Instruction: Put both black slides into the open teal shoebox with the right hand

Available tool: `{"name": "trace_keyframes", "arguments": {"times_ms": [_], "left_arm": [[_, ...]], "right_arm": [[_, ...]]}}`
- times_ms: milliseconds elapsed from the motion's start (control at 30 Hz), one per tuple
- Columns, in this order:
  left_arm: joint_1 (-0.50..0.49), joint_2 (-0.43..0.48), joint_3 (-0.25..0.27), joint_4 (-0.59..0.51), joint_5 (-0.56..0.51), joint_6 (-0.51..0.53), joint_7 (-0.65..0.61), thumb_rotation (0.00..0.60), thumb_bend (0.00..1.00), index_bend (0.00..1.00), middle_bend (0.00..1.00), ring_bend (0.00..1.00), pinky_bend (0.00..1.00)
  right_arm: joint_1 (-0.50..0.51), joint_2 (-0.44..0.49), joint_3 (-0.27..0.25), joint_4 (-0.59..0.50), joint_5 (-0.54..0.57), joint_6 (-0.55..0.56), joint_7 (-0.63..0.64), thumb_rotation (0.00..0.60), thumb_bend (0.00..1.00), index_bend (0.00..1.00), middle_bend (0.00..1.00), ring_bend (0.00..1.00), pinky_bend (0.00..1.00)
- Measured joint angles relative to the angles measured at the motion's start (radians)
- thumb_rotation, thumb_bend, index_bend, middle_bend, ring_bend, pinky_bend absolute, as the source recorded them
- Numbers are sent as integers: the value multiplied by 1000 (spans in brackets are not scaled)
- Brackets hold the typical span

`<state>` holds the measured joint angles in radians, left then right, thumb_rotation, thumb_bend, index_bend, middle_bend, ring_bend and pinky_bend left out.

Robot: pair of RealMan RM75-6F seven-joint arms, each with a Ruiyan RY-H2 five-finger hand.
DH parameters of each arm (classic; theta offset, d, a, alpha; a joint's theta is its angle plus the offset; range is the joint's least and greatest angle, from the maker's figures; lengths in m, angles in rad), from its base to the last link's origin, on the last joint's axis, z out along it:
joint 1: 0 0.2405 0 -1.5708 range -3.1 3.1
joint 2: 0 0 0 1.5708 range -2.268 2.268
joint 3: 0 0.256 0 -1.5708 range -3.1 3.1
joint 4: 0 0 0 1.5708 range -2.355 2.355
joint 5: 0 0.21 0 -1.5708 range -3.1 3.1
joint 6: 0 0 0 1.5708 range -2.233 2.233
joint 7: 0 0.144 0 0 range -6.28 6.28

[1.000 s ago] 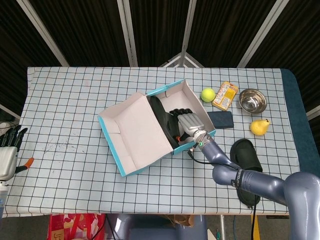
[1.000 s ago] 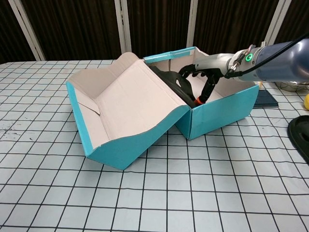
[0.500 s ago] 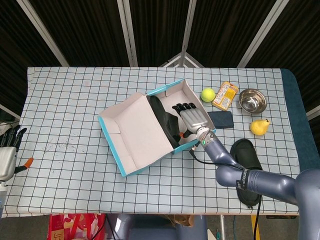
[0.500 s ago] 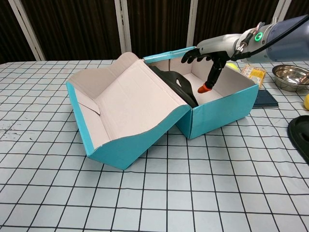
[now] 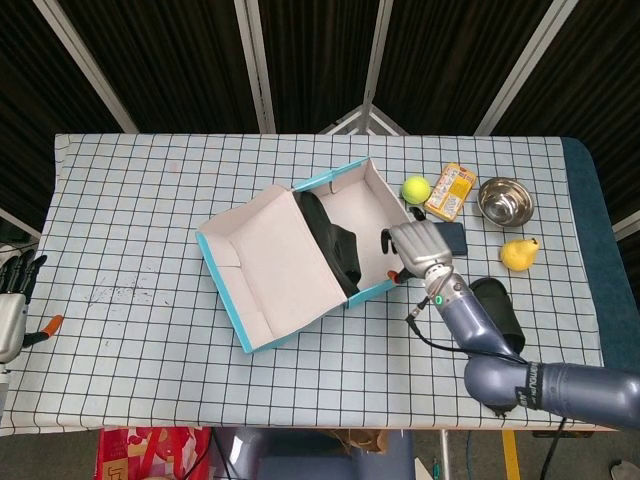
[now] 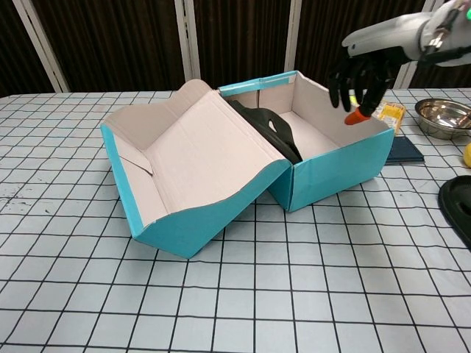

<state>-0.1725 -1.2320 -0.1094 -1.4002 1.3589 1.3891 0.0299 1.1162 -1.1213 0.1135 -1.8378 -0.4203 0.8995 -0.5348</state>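
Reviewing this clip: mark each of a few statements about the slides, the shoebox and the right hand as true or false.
1. One black slide lies inside the teal shoebox. True.
2. The right hand holds a slide. False: it is empty, its fingers hanging down above the box's right end.
3. The second black slide is still on the table, to the right of the box. True.
4. The shoebox lid is closed. False: it is folded open to the left.
5. The tennis ball sits inside the box. False: it rests on the table beyond the box, beside the yellow packet.
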Motion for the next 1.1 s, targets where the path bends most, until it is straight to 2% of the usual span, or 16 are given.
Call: {"name": "trace_keyframes", "arguments": {"times_ms": [233,300,367,433,567,733,1100], "left_arm": [[3,2,-3,1,-4,4,-3,600,358,90,0,0,110],[3,2,-3,2,-3,3,-5,600,358,90,0,0,110],[2,3,-3,3,-3,2,-5,600,357,89,0,0,110],[2,3,-3,2,-1,3,-6,600,357,89,0,0,110],[3,2,-3,2,-2,4,-2,600,358,89,0,0,110],[2,0,-3,-1,-2,5,7,600,358,89,0,0,110],[0,-3,-5,5,-7,-1,6,600,358,89,0,0,110]], "right_arm": [[-25,142,-69,-158,-5,-53,-28,600,283,544,543,488,152],[-36,159,-84,-191,-25,-67,-27,600,284,544,543,488,245],[-48,168,-95,-212,-47,-79,-20,600,283,544,542,488,404],[-65,173,-106,-225,-79,-94,-7,600,283,544,543,488,485],[-96,169,-124,-228,-149,-136,29,600,283,544,516,515,516],[-128,137,-122,-193,-243,-183,98,600,283,544,487,519,537],[-153,86,-69,-120,-376,-348,292,600,282,543,486,526,554]]}}
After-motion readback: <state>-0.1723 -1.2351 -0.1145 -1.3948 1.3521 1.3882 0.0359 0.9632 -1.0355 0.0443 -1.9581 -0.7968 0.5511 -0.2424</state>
